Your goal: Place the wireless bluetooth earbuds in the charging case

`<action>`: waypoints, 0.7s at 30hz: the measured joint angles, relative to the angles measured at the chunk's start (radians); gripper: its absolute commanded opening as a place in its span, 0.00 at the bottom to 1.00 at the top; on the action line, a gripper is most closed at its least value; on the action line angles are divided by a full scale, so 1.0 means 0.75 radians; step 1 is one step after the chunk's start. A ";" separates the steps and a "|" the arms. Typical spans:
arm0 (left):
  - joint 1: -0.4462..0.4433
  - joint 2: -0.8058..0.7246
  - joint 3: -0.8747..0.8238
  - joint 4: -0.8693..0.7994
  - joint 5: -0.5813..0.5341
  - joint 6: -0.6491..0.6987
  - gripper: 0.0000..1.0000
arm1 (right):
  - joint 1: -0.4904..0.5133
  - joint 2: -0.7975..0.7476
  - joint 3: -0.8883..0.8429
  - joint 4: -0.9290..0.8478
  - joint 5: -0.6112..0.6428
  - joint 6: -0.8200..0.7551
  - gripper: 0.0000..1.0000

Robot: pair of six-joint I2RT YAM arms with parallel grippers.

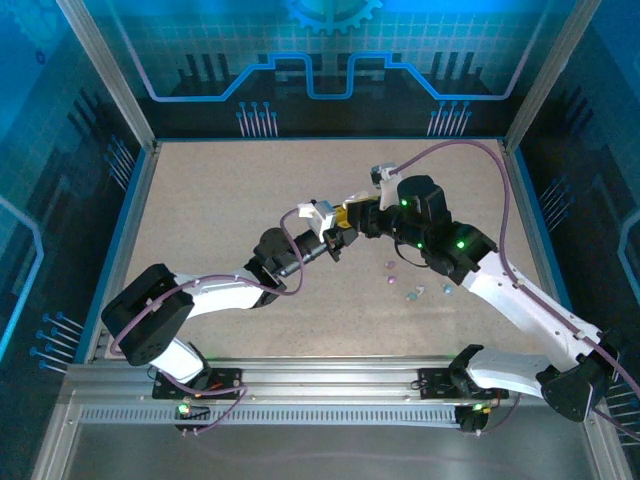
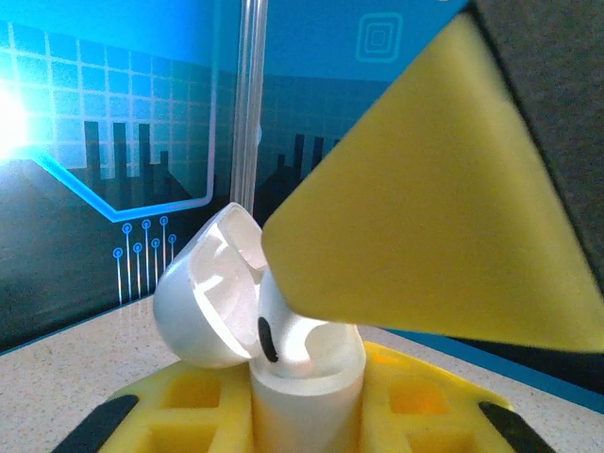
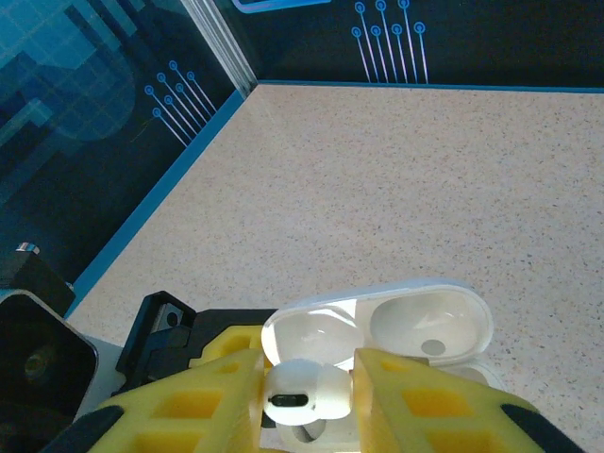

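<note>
Speckled beige surface point(image 1: 220, 220), walled by blue printed panels. The white-and-black left arm point(image 1: 220, 292) and right arm point(image 1: 520, 300) reach inward, and we see them meet over mid-surface.

Left end effector point(image 2: 307, 415): yellow fingers clenched on the base of a white pebble-shaped plastic charging case point(image 2: 302, 387). It holds the case upright and off the surface. The hinged lid point(image 3: 425, 326) is swung open, both inner wells exposed.

Right end effector point(image 3: 307, 396): it comes in from above the case, with one yellow finger on each side of a white glossy earbud point(image 3: 297, 392). We cannot tell whether the fingers press the bud or merely flank it.

That earbud sits at the mouth of the case, stem end down inside the base and rounded head above the rim.

Loose buds lie on the surface near the right forearm, well apart from the case: a pink-purple bead-like bud point(image 1: 390, 265) and a pale teal bud point(image 1: 410, 296) among them.
</note>
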 measured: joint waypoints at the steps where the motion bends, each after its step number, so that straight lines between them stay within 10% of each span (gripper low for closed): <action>1: 0.000 0.001 0.000 0.000 0.000 0.001 0.22 | 0.000 0.000 0.003 -0.005 0.000 -0.004 0.33; 21: 0.000 -0.072 -0.031 0.002 -0.001 0.078 0.23 | -0.065 -0.116 0.094 -0.125 -0.039 0.012 0.54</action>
